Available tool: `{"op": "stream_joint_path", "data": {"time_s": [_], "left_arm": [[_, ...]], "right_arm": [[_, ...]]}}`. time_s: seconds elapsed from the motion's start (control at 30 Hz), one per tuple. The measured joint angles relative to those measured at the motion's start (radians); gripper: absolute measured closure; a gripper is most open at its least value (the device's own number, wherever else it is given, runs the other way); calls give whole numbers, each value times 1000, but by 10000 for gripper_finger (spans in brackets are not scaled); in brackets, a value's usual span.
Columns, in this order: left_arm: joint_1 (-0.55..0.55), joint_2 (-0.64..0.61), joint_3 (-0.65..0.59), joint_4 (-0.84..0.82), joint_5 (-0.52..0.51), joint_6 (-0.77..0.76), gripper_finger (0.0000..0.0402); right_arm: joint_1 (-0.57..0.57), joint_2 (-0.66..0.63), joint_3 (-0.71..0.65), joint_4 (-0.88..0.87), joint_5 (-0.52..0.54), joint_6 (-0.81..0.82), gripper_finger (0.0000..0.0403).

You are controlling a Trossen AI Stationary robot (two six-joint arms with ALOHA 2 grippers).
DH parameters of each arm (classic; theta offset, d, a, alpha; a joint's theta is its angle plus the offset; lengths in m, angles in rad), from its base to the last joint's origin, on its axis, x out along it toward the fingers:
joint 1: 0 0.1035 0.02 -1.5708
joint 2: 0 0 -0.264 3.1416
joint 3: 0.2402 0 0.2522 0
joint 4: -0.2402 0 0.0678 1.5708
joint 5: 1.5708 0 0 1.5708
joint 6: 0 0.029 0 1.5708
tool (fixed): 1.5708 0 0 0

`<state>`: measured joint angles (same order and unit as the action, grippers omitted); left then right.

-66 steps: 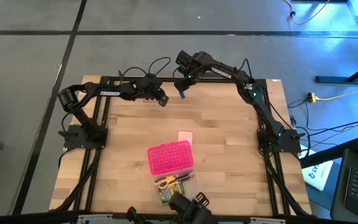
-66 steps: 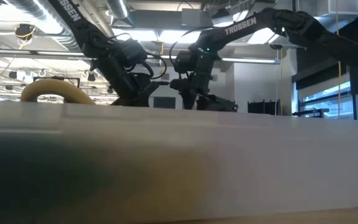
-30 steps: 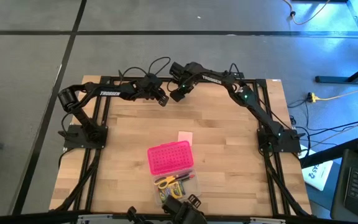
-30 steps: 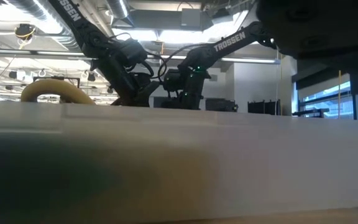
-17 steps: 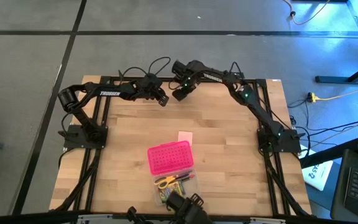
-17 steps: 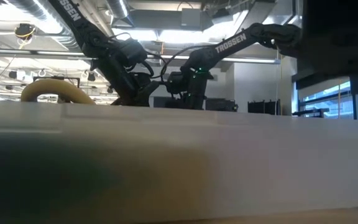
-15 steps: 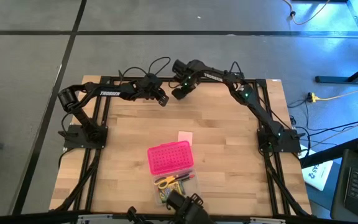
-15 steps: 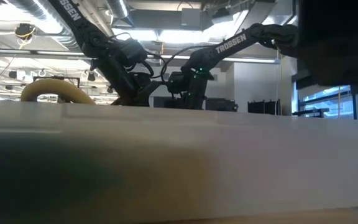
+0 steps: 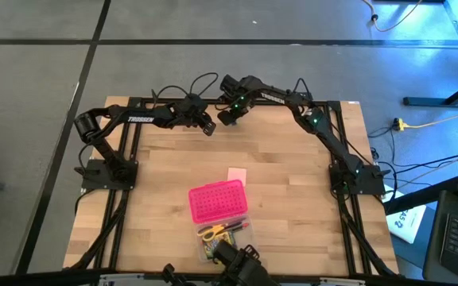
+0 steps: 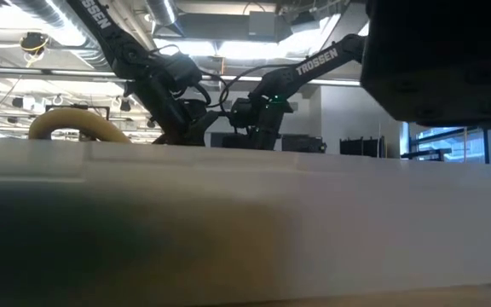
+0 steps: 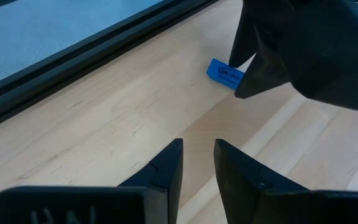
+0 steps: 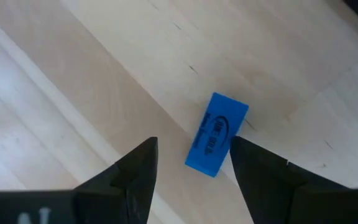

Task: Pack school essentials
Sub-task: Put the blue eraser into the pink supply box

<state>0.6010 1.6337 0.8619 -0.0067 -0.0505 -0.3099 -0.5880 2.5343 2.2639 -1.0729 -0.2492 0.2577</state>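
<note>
A tiny blue piece point(image 12: 216, 134) lies flat on the wooden table near the far edge; it also shows in the left wrist view point(image 11: 225, 73). My right gripper point(image 12: 191, 165) point(image 9: 227, 117) is open over it, one finger on each side; I cannot tell whether they touch it. My left gripper point(image 11: 197, 163) point(image 9: 207, 129) waits just to the left, open by a narrow gap. Near the near edge lie yellow-handled scissors point(image 9: 211, 232), thin pens point(image 9: 235, 227) and a yellow-green crayon box point(image 9: 211, 248). A pale pink pad point(image 9: 236, 175) lies beyond the box.
A bright pink dotted box point(image 9: 218, 201) sits in the middle near part of the table. A dark object point(image 9: 241, 258) juts in at the near edge by the crayon box and shows large in the low view point(image 10: 441, 60). Bare wood point(image 9: 293, 159) lies between.
My right gripper has come down toward the table and a little toward the left edge, over the blue piece, and has since held almost still. The dark object at the near edge has shifted slightly toward the left.
</note>
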Motion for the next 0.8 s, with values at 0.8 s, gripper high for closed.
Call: {"op": "stream_joint_path", "data": {"time_s": [0.8], "left_arm": [[0, 0, 0, 0, 0, 0, 317]], "right_arm": [[-71, 0, 38, -204, 101, -174, 199]]}}
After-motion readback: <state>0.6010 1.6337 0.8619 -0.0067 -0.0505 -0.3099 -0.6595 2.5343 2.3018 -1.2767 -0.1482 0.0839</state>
